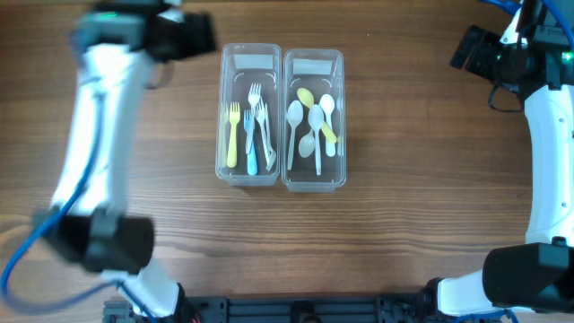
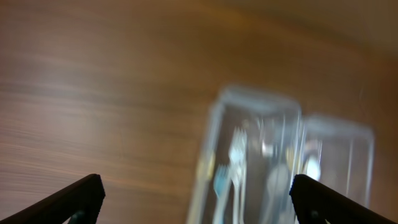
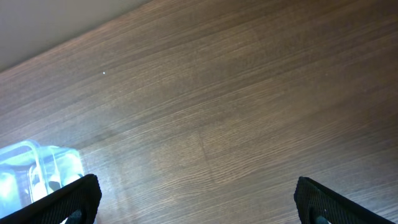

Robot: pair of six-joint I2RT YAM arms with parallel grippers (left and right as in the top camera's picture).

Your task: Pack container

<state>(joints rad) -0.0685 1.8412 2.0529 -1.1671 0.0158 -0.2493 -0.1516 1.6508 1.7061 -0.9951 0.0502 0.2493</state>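
Two clear plastic containers stand side by side mid-table. The left container (image 1: pixel 248 115) holds several plastic forks, yellow, blue and white. The right container (image 1: pixel 314 119) holds several spoons, white and yellow. My left gripper (image 2: pixel 198 198) is open and empty; in its blurred wrist view both containers (image 2: pixel 249 162) show between its fingers. In the overhead view the left arm's wrist (image 1: pixel 170 36) hangs at the far left, beside the fork container. My right gripper (image 3: pixel 199 199) is open over bare wood, with a corner of a container (image 3: pixel 37 168) at its left. Its wrist (image 1: pixel 489 49) sits at the far right.
The wooden table (image 1: pixel 413 161) surrounds the containers. The left arm's white link (image 1: pixel 90 144) crosses the table's left side. The right arm's white link (image 1: pixel 549 161) runs down the right edge. Black arm bases sit along the front edge (image 1: pixel 296 309).
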